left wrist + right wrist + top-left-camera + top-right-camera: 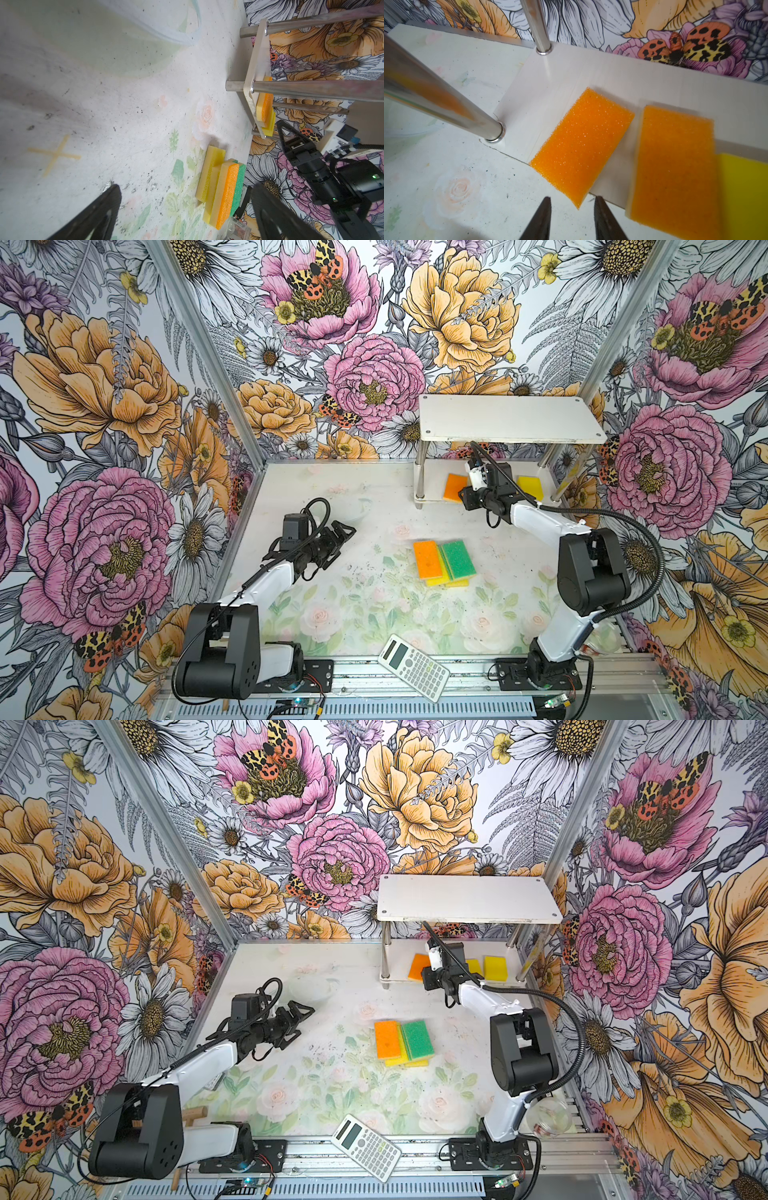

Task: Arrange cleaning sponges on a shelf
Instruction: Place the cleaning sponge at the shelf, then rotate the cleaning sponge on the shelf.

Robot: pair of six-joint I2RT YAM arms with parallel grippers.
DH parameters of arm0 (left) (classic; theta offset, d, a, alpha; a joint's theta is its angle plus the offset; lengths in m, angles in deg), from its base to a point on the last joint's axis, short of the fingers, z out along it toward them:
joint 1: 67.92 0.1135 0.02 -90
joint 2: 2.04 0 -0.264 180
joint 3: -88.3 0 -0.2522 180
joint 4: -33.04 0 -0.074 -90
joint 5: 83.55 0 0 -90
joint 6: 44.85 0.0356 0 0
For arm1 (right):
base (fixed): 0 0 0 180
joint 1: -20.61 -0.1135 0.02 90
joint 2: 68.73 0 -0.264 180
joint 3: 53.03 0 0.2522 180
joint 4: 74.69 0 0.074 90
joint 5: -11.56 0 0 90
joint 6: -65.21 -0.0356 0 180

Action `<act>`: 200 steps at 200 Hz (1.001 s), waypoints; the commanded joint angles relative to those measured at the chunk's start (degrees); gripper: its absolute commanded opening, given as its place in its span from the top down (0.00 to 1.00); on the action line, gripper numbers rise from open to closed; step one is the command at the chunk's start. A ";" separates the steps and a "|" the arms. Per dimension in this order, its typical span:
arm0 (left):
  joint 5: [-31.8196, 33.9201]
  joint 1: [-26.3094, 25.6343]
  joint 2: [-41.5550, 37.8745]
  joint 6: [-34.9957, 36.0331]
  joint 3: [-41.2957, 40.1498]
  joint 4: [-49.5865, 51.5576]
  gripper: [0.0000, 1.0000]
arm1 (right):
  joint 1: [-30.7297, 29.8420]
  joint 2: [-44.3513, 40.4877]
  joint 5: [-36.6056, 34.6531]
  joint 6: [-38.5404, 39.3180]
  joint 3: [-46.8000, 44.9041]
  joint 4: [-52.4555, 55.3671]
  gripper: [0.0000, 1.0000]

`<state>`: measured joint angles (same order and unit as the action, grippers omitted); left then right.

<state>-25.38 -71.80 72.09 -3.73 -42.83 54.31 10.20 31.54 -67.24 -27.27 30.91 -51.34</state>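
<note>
Right wrist view: right gripper, part-open and empty, just short of orange sponge on shelf's lower board; light, squashy foam, probably best pinched across its width.

A robotics lab test booth. Flower-print panels in metal framing wall in a small worktop. At 6 o'clock, two robot arms bolt to a rail beside bare circuit boards.
</note>
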 commanded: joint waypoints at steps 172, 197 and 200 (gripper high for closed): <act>0.29 0.63 -0.84 1.69 -0.84 0.31 0.01 | -0.40 7.44 10.46 -17.15 0.17 -11.00 0.65; 0.40 0.72 -0.83 1.69 -0.75 0.31 0.01 | -0.40 6.87 8.30 -15.93 -0.30 -9.87 0.65; 0.34 0.70 -0.83 1.69 -0.75 0.36 0.01 | -0.46 6.74 8.00 -15.70 -0.23 -9.63 0.65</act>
<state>-25.38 -71.80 72.09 -3.71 -42.89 54.35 10.04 38.29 -56.73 -44.25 29.27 -62.03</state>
